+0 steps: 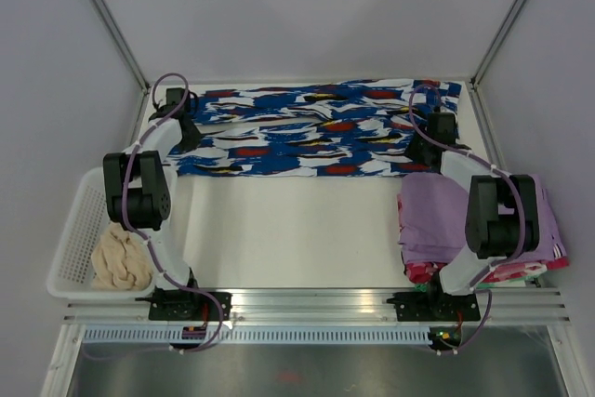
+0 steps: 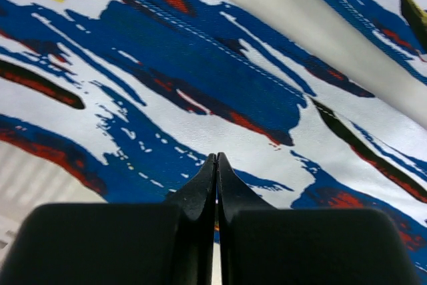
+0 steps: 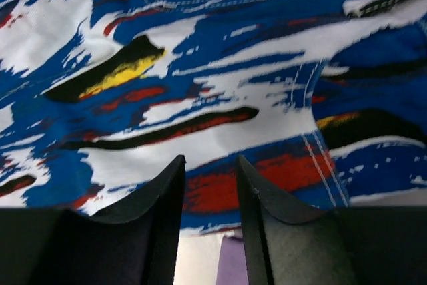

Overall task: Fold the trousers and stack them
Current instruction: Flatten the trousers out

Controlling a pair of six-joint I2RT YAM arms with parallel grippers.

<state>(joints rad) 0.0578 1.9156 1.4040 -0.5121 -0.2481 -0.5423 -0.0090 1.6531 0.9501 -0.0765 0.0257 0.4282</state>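
Table: white; we see trousers spread along its far edge.
Walls: pale grey.
Left gripper: pressed together.
Right gripper: apart.

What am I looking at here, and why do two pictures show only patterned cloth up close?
These are two robot arms bolted at the near edge of a table. The wide picture looks down from above and behind them. Each close-up comes from a camera on one wrist; the black shapes are its fingers. The trousers lie spread along the far edge, both grippers at them. The left gripper is shut; whether it pinches cloth I cannot tell. The right gripper is open, holding nothing. A white basket on the left holds a cream bundle; lilac folded garments sit on the right.
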